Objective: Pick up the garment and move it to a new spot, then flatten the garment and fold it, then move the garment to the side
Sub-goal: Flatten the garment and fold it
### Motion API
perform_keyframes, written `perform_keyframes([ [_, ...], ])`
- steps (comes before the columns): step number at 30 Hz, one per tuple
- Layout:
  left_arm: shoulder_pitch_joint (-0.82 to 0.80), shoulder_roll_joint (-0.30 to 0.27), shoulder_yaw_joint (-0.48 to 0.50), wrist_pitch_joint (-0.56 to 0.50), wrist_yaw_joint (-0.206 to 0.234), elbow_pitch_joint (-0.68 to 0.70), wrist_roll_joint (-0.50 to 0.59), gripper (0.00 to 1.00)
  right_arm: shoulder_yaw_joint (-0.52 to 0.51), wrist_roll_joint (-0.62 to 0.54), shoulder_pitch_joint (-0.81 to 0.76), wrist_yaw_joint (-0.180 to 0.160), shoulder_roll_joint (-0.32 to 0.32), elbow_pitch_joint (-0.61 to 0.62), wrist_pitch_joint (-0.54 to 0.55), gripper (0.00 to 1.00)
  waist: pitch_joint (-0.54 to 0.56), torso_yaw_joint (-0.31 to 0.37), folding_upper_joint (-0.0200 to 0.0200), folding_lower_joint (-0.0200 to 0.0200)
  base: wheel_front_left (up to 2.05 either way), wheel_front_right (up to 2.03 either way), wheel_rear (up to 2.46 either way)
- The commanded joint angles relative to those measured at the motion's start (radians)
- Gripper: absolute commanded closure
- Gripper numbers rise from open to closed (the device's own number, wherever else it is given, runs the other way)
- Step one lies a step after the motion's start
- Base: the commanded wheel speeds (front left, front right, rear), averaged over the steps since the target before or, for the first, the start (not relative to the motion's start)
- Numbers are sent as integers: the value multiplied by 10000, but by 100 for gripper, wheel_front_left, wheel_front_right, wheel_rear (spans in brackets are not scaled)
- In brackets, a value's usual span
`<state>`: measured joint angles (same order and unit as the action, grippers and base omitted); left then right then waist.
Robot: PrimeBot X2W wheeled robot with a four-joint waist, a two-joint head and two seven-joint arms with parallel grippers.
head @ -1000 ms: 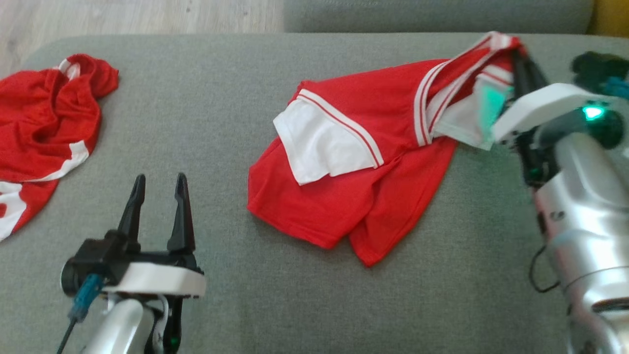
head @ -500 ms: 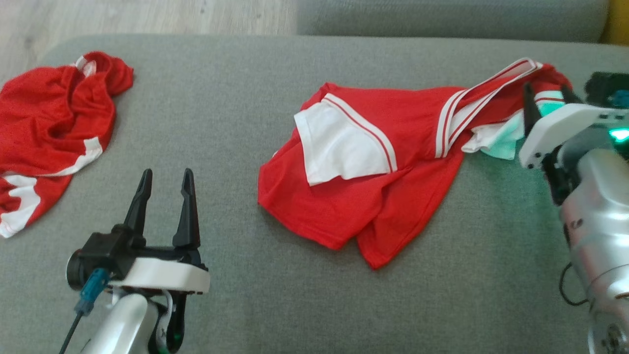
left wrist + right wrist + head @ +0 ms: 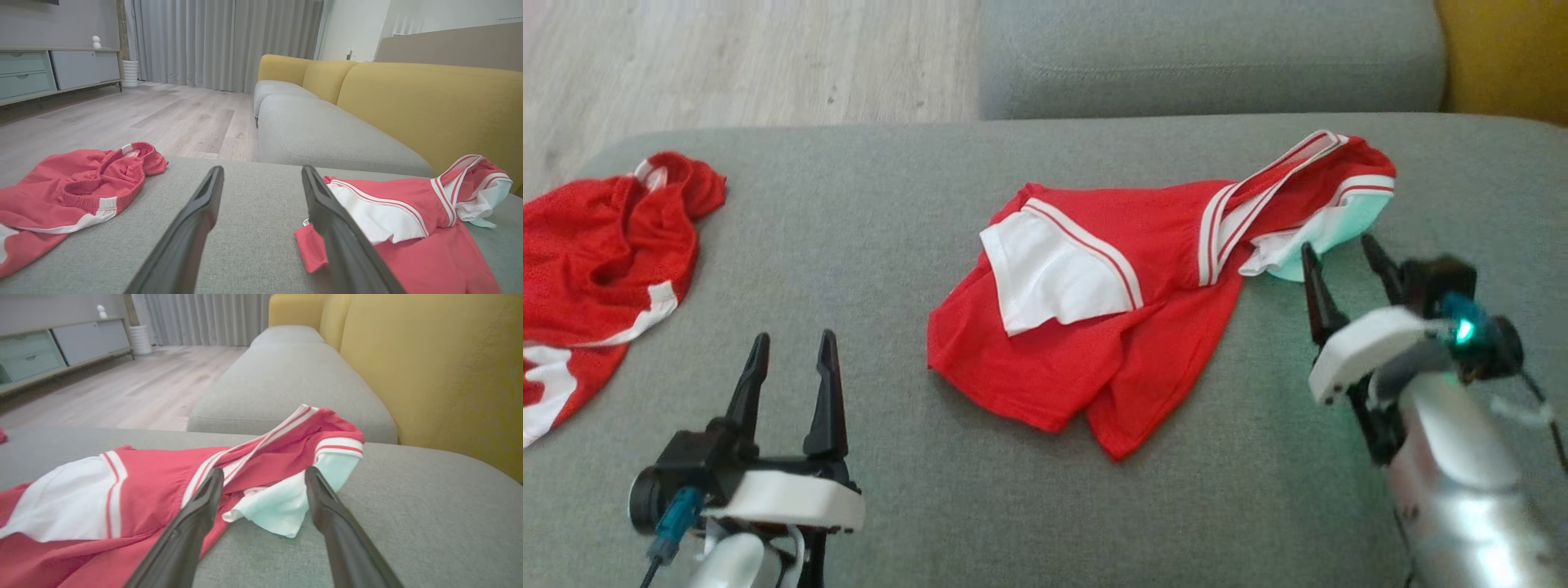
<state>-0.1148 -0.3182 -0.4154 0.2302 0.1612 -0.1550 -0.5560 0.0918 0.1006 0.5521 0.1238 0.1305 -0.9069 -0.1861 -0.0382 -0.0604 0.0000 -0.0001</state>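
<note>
Nearest me, the left gripper [image 3: 794,339] hovers over the bare grey seat cushion [image 3: 1013,506], its two fingers spread with nothing between them. The right gripper [image 3: 1337,245] is likewise spread and empty, and points at the pale sleeve end of the red-and-white garment [image 3: 1086,351], which lies rumpled a little right of the cushion's middle. From above, a second red garment [image 3: 596,245] lies crumpled at the cushion's left edge; the low wrist views add the yellow backrest [image 3: 429,355], then a wooden floor [image 3: 122,114], a low cabinet [image 3: 41,69] and grey curtains [image 3: 196,36] beyond.
</note>
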Motion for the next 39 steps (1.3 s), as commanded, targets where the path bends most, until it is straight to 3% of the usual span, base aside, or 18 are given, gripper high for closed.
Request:
perform_keyframes([
  [1, -244, -287, 485, 85, 106, 360, -50, 0, 224, -81, -363, 69, -251, 1078, -270, 0, 168, 133, 0, 1, 0, 0, 0],
  [7, 96, -329, 533, 112, 207, 495, -116, 0, -352, -221, -2808, 69, -609, 4287, -217, 0, 338, 279, 0, 1, 0, 0, 0],
  [16, 323, -317, 526, 135, 281, 462, -193, 0, -354, -132, -4899, 69, -793, 7725, 1380, 0, 329, 531, 0, 1, 0, 0, 0],
  [21, 153, -229, 414, 24, 295, 379, -185, 0, -188, 53, -5079, 69, -798, 8419, 1748, 0, 200, 658, 0, 1, 0, 0, 0],
  [25, -401, 102, -176, -773, 124, -216, -180, 0, -54, 171, -5126, 69, -800, 8815, 1924, 0, -133, 781, 0, 1, 0, 0, 0],
  [31, -1322, 779, -750, -1653, -278, -1686, -438, 0, 282, 314, -4966, 69, -801, 8930, 2000, 0, -679, 1118, 0, 1, 0, 0, 0],
  [39, -1779, 1379, -689, -2198, -647, -2841, -1219, 0, 529, 461, -4752, 69, -802, 8830, 1868, 0, -1048, 1466, 0, 1, 0, 0, 0],
])
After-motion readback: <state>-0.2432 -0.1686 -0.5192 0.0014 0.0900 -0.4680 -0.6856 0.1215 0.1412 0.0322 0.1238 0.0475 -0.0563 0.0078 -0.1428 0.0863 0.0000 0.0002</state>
